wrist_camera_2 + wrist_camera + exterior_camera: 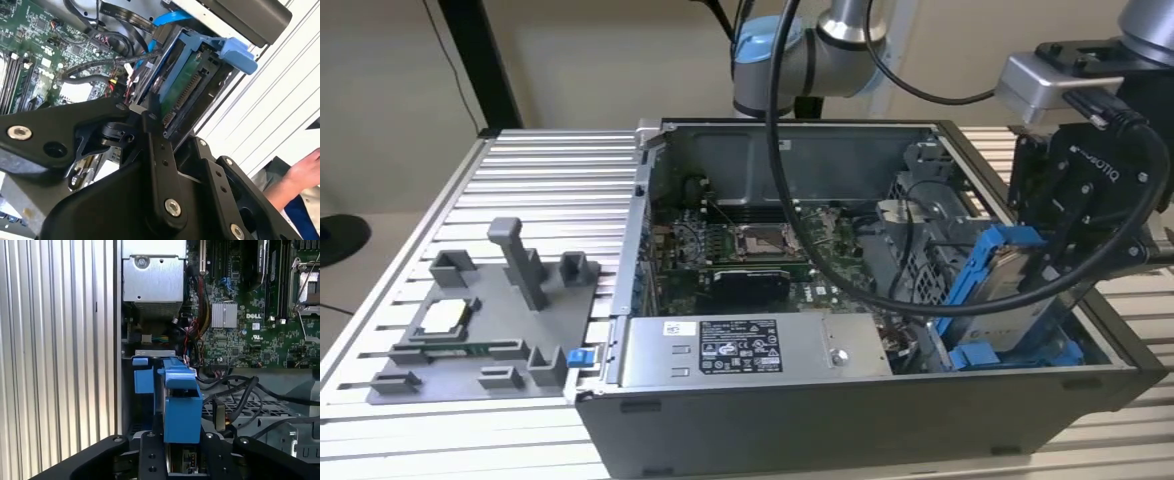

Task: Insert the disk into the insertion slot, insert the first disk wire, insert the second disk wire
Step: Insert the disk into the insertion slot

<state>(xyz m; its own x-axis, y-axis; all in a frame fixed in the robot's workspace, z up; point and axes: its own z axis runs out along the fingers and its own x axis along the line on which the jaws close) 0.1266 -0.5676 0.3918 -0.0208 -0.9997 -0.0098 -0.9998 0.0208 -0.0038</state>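
Disk [1003,290] in its blue caddy hangs tilted over the insertion slot [927,265] at the exterior view's right end of the open computer case [854,400]. It is not yet seated, and the gripper [1051,262] is clamped across its flat sides. The tilt looks like the main hazard: a caddy corner could catch the slot's blue rails [981,355] or perforated wall, then jam or twist in the grasp. Loose black cables [235,395] lie just beside the bay and could get pinched under the disk. Room is tight, with the case's outer wall [1107,345] close on one side and the drive cage on the other. Only a straight path along the rails looks free. The arm's own thick cable [781,150] drapes across the case and might snag. A person's hand [302,172] is near the ribbed surface [547,170].
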